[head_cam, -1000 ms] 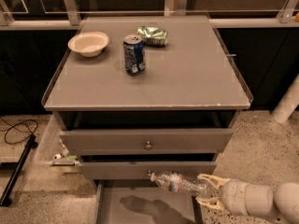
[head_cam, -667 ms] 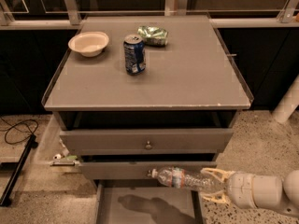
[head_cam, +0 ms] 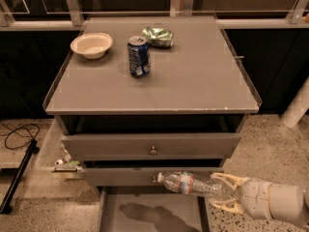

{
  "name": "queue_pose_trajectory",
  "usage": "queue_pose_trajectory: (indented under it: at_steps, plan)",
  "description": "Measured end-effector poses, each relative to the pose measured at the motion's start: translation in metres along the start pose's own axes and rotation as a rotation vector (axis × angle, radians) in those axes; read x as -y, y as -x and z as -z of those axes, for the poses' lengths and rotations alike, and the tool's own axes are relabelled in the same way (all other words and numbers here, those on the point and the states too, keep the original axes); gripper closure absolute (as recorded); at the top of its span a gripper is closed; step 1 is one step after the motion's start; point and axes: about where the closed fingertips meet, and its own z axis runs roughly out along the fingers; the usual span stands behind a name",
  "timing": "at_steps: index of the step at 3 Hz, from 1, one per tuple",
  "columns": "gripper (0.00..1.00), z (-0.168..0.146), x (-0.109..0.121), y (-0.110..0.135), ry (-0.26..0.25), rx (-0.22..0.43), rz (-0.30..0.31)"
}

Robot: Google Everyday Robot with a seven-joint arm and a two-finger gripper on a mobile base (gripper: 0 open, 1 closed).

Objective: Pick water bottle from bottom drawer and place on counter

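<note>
Water bottle (head_cam: 193, 183): clear, ribbed plastic with a white cap and a white-and-red label band. It is off the drawer floor, in the air in front of the cabinet, just above the open bottom drawer (head_cam: 188, 215).
Bottle's long axis: nearly level, running left to right. The cap points left and sits close against the middle drawer (head_cam: 120, 176) front; the base points right.
Pincer (head_cam: 216, 191): pale, cream-coloured fingers on a fat white wrist reaching in from the right edge. It is clenched around the bottle's base end, one finger above and one below.
Bottom drawer: a shallow grey tray with a flat, plain floor, pulled out toward me, a dark shadow lying across it.
Worktop (head_cam: 203, 81): a broad, matte grey square with thin clear raised edges and a front rim nicked white in spots.
On the worktop: a blue soda can (head_cam: 139, 56) standing upright, a round off-white bowl (head_cam: 91, 45) to its left, and a crumpled green packet (head_cam: 158, 36) behind the can.
Top drawer (head_cam: 193, 144): flat grey front with a small round metal knob (head_cam: 153, 150).
Room: speckled stone floor (head_cam: 265, 139) and a black cable (head_cam: 17, 134) on the left.
</note>
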Motion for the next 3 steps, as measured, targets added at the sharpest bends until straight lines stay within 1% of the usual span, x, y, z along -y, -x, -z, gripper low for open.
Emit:
queue_pose_trajectory:
  at_steps: [1,2,3]
  plan:
    - [1.0,0.046,0.016,0.048,-0.063,0.025,0.096]
    - [1.0,0.088,0.032,0.091,-0.109,0.042,0.179]
    - [1.0,0.128,0.063,0.124,-0.143,0.069,0.219]
